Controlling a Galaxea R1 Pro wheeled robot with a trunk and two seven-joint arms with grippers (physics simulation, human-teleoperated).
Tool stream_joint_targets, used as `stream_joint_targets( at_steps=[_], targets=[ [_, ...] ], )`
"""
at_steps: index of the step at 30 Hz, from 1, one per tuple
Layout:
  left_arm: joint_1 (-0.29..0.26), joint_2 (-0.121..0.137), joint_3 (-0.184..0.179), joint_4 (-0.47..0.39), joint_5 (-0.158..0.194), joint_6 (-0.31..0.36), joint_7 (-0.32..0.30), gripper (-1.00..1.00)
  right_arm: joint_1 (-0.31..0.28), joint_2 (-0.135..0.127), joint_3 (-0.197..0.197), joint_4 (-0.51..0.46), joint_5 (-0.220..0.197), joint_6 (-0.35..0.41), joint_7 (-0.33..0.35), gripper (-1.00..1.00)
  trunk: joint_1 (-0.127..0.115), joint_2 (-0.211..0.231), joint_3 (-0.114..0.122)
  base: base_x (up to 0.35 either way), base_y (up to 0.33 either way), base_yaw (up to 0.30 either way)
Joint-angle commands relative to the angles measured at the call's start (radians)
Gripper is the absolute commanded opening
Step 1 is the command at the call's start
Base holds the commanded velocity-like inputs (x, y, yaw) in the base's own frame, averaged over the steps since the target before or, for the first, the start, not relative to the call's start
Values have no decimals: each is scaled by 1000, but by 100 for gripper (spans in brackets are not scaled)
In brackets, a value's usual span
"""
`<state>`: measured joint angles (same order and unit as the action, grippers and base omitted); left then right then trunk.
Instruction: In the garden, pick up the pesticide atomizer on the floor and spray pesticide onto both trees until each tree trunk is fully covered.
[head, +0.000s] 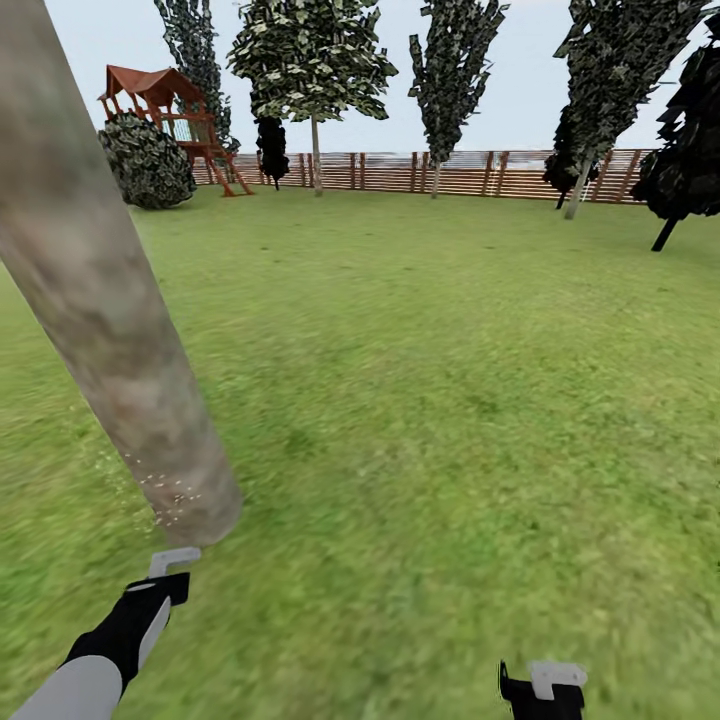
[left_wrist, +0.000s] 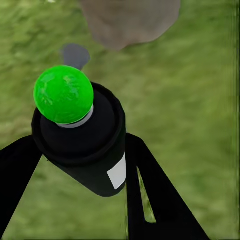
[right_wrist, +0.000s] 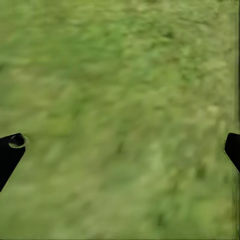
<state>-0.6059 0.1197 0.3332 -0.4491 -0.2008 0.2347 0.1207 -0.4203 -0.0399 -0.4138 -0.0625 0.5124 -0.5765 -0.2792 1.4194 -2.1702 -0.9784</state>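
Fingers of the left gripper pinch the pesticide atomizer, a black can whose tip shows bright green, aimed at the tree trunk base at eleven o'clock. Whitish pesticide specks dot the bark low down. Right gripper hangs spread over lawn.

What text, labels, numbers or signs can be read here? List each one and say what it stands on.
No readable text in these views.
The pesticide atomizer in the left hand carries a small white patch; it is blank, with no letters or numbers.
Nothing is written on the tree trunk or the fence.
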Motion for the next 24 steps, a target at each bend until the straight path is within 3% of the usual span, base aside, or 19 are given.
stream_joint_targets(
  at_steps=[1, 8, 24],
  targets=[
    [0, 0, 0, 0, 0, 0, 0, -100, 0, 0, 0, 0, 0, 0, 0, 100, 0, 0, 0, 78, -266, 0],
    [0, 0, 1, -2, 0, -1, 2, -100, 0, 1, 1, 0, 0, 0, 2, 100, 0, 0, 0, 6, -269, 42],
    [0, 2, 1, -3, 0, -1, 2, -100, 0, 2, 1, 1, 0, 0, 2, 100, 0, 0, 0, 127, -257, 272]
  ],
)
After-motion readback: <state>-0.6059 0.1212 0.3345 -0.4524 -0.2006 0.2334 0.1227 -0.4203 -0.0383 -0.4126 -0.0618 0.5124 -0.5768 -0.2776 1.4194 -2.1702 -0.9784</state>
